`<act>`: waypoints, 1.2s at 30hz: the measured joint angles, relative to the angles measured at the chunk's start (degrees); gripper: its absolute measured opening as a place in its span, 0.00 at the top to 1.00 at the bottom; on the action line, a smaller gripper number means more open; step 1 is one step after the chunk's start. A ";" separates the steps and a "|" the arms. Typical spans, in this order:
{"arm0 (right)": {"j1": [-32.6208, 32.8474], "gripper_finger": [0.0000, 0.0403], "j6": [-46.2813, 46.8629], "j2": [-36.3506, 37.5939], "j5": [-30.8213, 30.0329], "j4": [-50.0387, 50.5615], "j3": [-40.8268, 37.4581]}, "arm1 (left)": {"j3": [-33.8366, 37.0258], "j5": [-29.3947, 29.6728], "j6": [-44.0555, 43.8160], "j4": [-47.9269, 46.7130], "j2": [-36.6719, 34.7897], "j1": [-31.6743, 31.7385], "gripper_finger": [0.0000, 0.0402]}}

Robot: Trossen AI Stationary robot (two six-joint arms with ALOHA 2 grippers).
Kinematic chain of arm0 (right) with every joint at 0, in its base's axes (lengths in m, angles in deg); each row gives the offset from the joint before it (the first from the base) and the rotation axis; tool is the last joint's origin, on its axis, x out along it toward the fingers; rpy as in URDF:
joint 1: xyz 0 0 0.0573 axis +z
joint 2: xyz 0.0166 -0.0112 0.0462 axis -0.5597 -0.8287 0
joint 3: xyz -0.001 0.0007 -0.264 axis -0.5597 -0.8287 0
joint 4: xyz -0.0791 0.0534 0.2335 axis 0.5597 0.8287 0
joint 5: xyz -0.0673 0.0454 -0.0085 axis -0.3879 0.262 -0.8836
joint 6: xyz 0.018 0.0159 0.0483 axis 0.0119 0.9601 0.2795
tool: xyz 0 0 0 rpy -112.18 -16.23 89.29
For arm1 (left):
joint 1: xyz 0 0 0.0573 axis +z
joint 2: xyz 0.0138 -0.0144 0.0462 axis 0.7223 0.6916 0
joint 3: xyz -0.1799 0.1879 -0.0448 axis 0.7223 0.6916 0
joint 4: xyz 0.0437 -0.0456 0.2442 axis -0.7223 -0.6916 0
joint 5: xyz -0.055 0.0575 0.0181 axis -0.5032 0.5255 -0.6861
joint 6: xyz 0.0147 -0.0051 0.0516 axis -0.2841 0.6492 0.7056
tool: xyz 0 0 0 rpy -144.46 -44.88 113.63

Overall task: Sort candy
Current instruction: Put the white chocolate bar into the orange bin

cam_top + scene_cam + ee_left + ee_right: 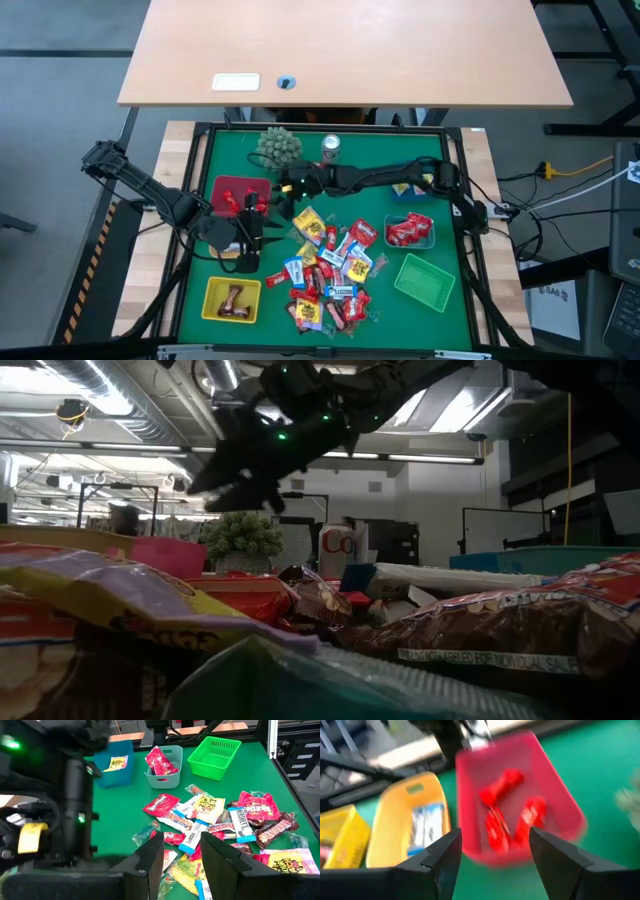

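Note:
Wrapped candy (330,272) lies in a loose pile on the green mat, also seen in the left wrist view (220,817). My right gripper (495,837) stands open above the red basket (520,795), which holds red candy (502,785); nothing is between its fingers. In the high view it (274,193) reaches in from the right to that basket's (236,190) right edge. My left gripper (182,845) hovers open over the pile's left side (250,238), holding nothing.
An orange basket (405,815) with a blue-white candy and a yellow basket (232,300) sit on the left. On the right stand a green basket (424,282), a pale basket with red candy (410,230) and a blue basket (405,190). Spiky green ball (280,146) and can (331,148) stand at the back.

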 joint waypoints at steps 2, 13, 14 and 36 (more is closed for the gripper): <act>-1.14 0.43 -0.01 0.74 0.90 5.76 0.00 | 0.00 0.00 0.02 0.00 0.00 0.00 0.71; -6.46 0.43 -4.63 1.25 -8.53 30.33 -0.02 | 0.00 0.00 0.02 -0.01 0.00 0.09 0.71; -6.83 0.43 -4.86 1.25 -11.16 31.10 -0.04 | 0.00 0.00 0.02 -0.01 0.00 0.09 0.71; -7.53 0.43 -5.86 0.86 -14.40 31.80 -0.09 | 0.00 0.00 0.04 -0.01 0.04 0.09 0.71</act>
